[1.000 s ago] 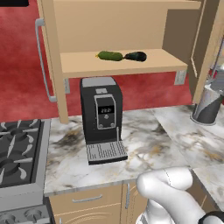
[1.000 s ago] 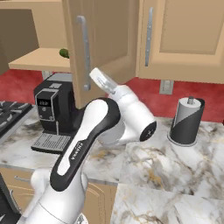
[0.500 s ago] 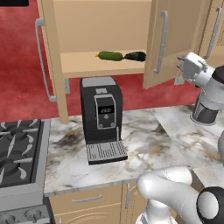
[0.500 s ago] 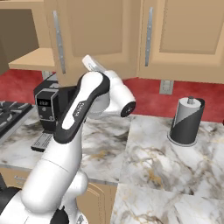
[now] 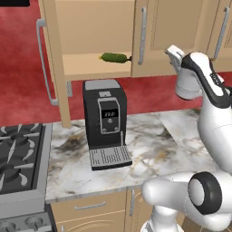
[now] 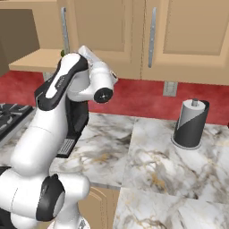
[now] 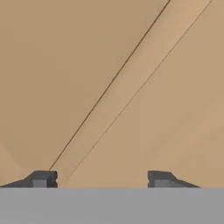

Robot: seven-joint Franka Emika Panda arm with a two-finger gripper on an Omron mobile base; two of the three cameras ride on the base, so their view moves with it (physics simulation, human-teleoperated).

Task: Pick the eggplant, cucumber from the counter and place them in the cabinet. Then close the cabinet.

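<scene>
Gripper [image 7: 100, 179] sat right up against a panelled door [image 5: 179, 38] of the cabinet [image 6: 107, 31], fingertips [image 7: 41, 179] apart with only tan wood past them; nothing between the jaws. Whether the tips actually touched the door, could not tell. In the left base view the hand [image 5: 174, 56] was at the lower right part of that door, which hung nearly flush with the cabinet front.

Cucumber [image 5: 114, 57] lay on the cabinet shelf [image 5: 86, 68], well to the left of the hand and on the other side of the door, near the door's bar handle [image 5: 143, 35]. It looked slim, medium green, lying on its side lengthwise along the shelf. A dark bit showed at its right end just at the door's edge, likely the eggplant, too hidden to tell. In the right base view only a small green speck [image 6: 62, 53] showed past the shelf edge.

The left cabinet door [image 5: 55, 63] stood swung out, edge-on, with its long silver handle toward the red wall.

The counter [image 5: 149, 145], marbled white-grey with brown veins, held a black coffee machine [image 5: 106, 122] under the shelf. Stove top [image 5: 20, 158] was at its left. A dark paper towel holder [image 6: 191, 123] stood on the counter far right in the right base view.
</scene>
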